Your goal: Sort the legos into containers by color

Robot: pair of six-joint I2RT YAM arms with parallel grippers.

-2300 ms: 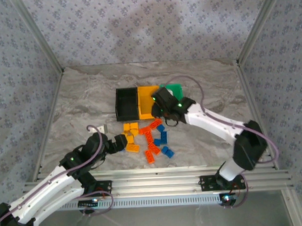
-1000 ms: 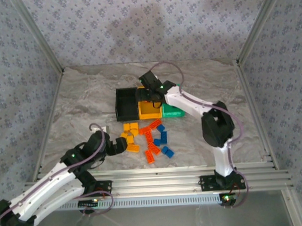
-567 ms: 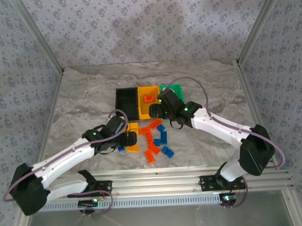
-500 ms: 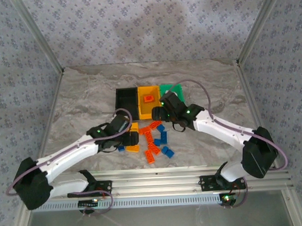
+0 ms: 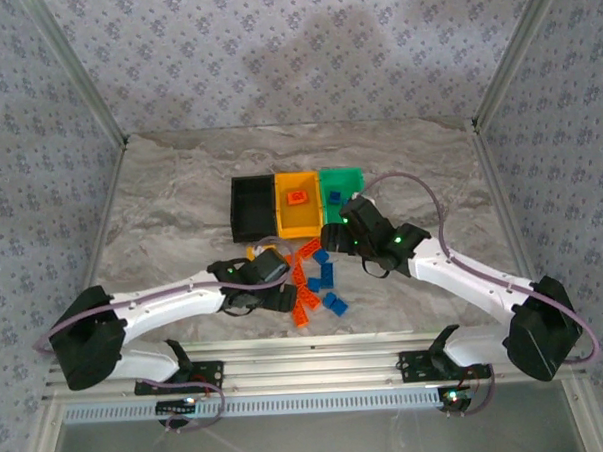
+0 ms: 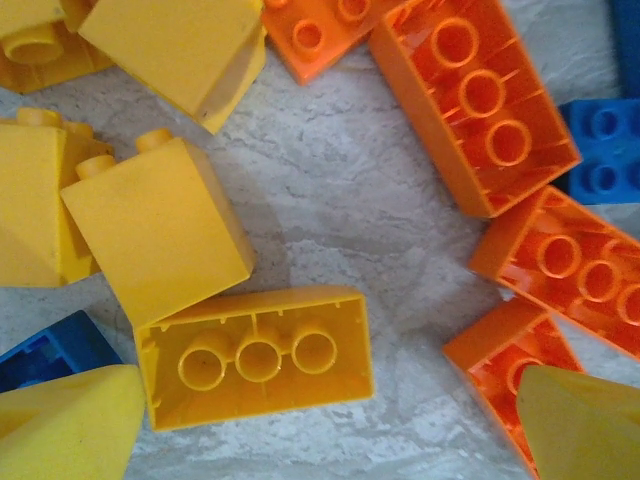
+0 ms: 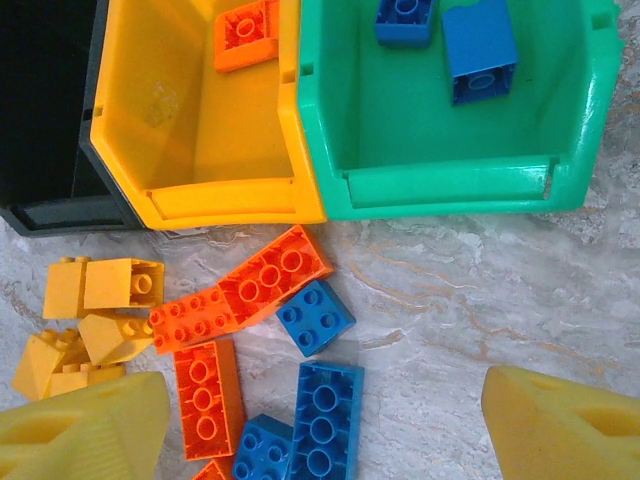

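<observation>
Three containers stand side by side: black [image 5: 251, 210], orange-yellow [image 5: 303, 222] and green [image 5: 345, 178]. One red-orange brick [image 7: 247, 35] lies in the orange-yellow bin [image 7: 190, 110]. Two blue bricks [image 7: 480, 50] lie in the green bin [image 7: 450, 185]. The loose legos [image 5: 306, 278] lie in a pile in front of the bins. My left gripper [image 5: 282, 292] hangs open low over the pile's left side, an upturned yellow brick [image 6: 255, 355] lying between its fingertips [image 6: 65, 425]. My right gripper [image 7: 325, 430] is open above a long blue brick [image 7: 327, 415] just in front of the bins.
Yellow bricks [image 6: 155, 235] crowd the left of the pile, red-orange ones [image 6: 475, 100] the middle and blue ones [image 5: 333, 303] the right. Bare marble table [image 5: 161, 212] spreads to both sides. Metal frame posts [image 5: 101, 115] and patterned walls enclose it.
The left arm moved from beside the pile's left edge to low over the pile. The right gripper drew back from over the orange-yellow bin, where a red-orange brick now lies, toward the pile.
</observation>
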